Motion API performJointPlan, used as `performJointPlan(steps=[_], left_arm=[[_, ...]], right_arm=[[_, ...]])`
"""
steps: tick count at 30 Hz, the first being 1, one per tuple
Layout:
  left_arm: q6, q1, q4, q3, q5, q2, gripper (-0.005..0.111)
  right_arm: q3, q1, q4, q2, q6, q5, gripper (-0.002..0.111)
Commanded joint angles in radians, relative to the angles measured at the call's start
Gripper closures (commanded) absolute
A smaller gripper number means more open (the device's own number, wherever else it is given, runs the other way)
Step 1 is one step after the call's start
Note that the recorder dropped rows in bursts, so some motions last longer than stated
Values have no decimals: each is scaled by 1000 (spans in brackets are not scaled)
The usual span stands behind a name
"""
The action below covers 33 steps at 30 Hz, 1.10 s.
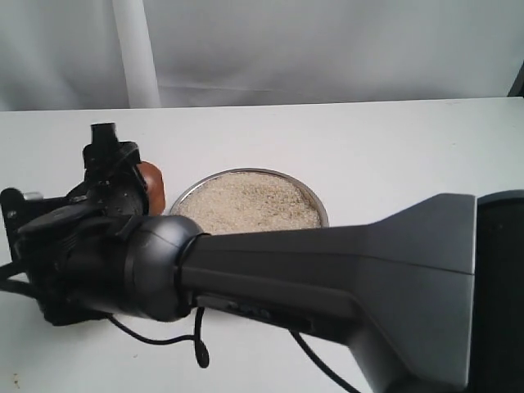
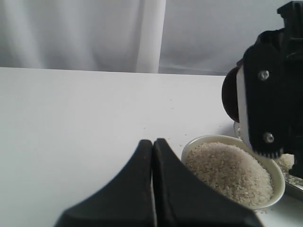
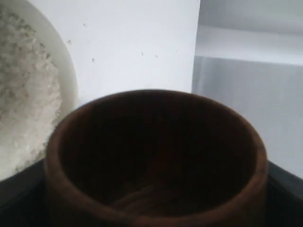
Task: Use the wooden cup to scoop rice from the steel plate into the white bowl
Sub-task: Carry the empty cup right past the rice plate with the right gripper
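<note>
Right pincer (image 1: pixel 129 176) is clamped on the wooden cup (image 1: pixel 153 187) in the exterior view. Its grey arm (image 1: pixel 327 270) stretches across the front of the picture from the right side to the left. The cup shows as a reddish-brown curve at the pincer's right edge. It is raised off the white surface (image 1: pixel 393 139), just left of the steel plate (image 1: pixel 246 170). Rice (image 1: pixel 246 205) fills the plate in a broad, pale layer close to the rim.

From the left wrist view, the left pincer (image 2: pixel 152 184) has its two dark fingers pressed together with nothing between them, well above the surface. Just past its tip sits the white bowl (image 2: pixel 208 138), heaped with rice (image 2: pixel 227 170) up to its rim. Above the bowl's far side hangs the right pincer (image 2: pixel 254 108), one black finger with two screws facing the camera. The cup (image 2: pixel 230 94) is a dark round shape behind that finger, higher than the bowl's rim and clear of it. A sliver of the steel plate (image 2: pixel 296 189) shows beside the bowl; whether the two touch I cannot tell.

From the right wrist view, the cup (image 3: pixel 156 161) fills most of the picture with its mouth towards the camera. Its inside is dark, with wood grain faintly visible at the bottom. Dark fingers (image 3: pixel 14 189) flank it on both sides. The bowl (image 3: pixel 68 80) lies beside the cup, with its rice (image 3: pixel 23 104) showing inside the cream rim.
</note>
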Motion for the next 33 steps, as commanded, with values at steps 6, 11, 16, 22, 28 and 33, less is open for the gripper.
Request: performJointPlan(steps=[6,11,16,22,28,33], left_arm=[[-4,-4,-5,-3,-6,-3,107],[-4,-4,-5,-3,-6,-3,107],[-4,-4,-5,-3,-6,-3,107],[-4,-4,-5,-3,-6,-3,107],[-4,-4,-5,-3,-6,-3,107],[-4,-4,-5,-3,-6,-3,107]], right_arm=[[-8,-88,200,-76,261,-203,108],[-7,-167,402,-119,277,-368,108],[77,-234,405,-165,277,-521,108],[261,-321,468,-270,273,-804,108],[547,-440,558,-450,149,-1144,108],[738,-559,775,-572,23,-1304,108]])
